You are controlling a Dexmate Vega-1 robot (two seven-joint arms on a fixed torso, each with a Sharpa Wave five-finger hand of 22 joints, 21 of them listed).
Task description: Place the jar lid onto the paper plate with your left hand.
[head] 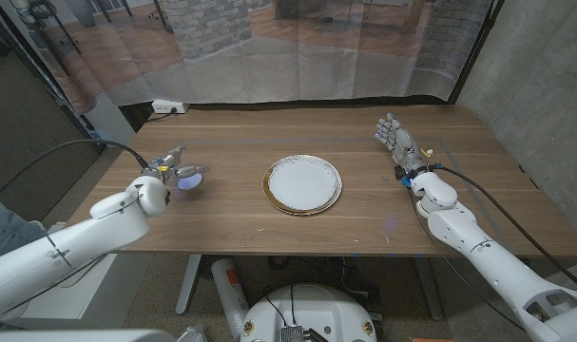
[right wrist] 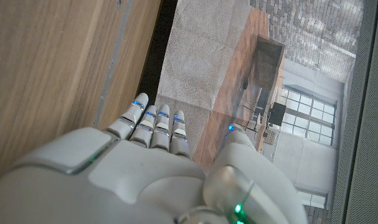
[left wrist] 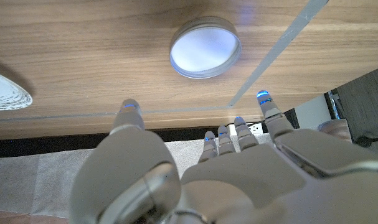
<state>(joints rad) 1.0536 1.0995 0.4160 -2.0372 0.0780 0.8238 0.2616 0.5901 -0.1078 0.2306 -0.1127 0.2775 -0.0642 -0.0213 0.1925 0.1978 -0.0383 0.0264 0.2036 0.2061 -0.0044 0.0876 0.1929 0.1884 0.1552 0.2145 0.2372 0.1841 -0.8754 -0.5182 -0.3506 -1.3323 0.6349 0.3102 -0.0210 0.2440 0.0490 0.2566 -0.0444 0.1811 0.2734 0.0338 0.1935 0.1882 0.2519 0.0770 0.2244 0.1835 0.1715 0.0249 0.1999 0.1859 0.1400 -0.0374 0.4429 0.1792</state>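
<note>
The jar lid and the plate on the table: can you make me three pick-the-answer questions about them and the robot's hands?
1. Where is the jar lid?
A. On the paper plate
B. On the table by the left hand
C. In the right hand

2. What colour is the middle of the paper plate?
A. White
B. Red
C. Black

3. What is the left hand doing?
A. Gripping the plate
B. Holding a cup
C. Holding nothing, fingers spread over the lid

Answers:
1. B: the lid lies on bare wood beside the left hand, apart from the plate.
2. A: the plate's centre is white, with a darker rim.
3. C: the left wrist view shows the fingers apart, with the lid on the table beyond them.
</note>
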